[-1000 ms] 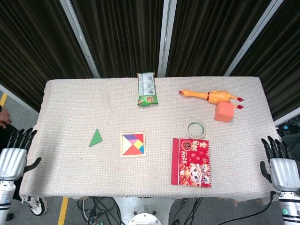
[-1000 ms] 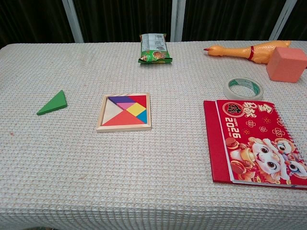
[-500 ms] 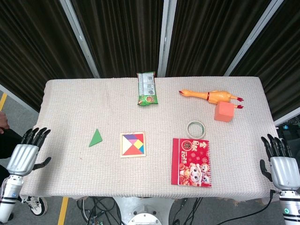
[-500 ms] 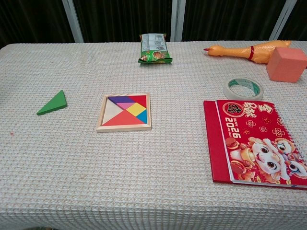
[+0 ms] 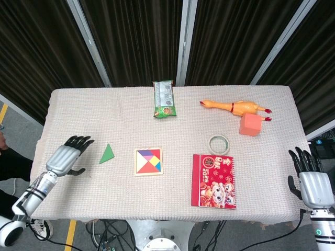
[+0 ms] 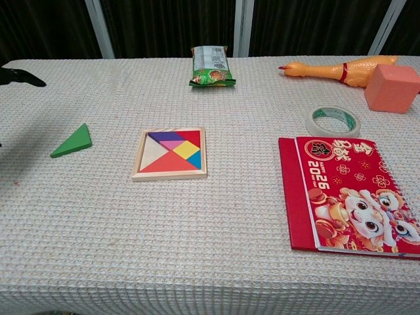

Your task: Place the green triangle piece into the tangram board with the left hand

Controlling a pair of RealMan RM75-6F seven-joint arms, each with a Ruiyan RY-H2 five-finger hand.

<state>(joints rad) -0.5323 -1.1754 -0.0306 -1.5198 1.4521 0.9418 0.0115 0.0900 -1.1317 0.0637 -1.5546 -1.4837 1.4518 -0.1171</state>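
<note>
While the fingers (image 5: 78, 140) of the left hand (image 5: 66, 156) stay spread and hold nothing, they hang over the surface (image 5: 94, 115) near its left edge, just beside the green triangle piece (image 5: 108, 153) but apart from it. That piece lies flat on the surface, left of the tangram board (image 5: 148, 161), which sits near the middle toward the front edge with a bare wooden gap showing among its coloured pieces. The right hand (image 5: 312, 185) waits off the right edge, fingers apart and empty. I judge the step in hand to be the reach toward the piece; no grasp has begun. The next move calls for bringing the fingers down onto the thin triangle, pinching its edges cleanly, then carrying it right to the board's open slot and matching its angle.
</note>
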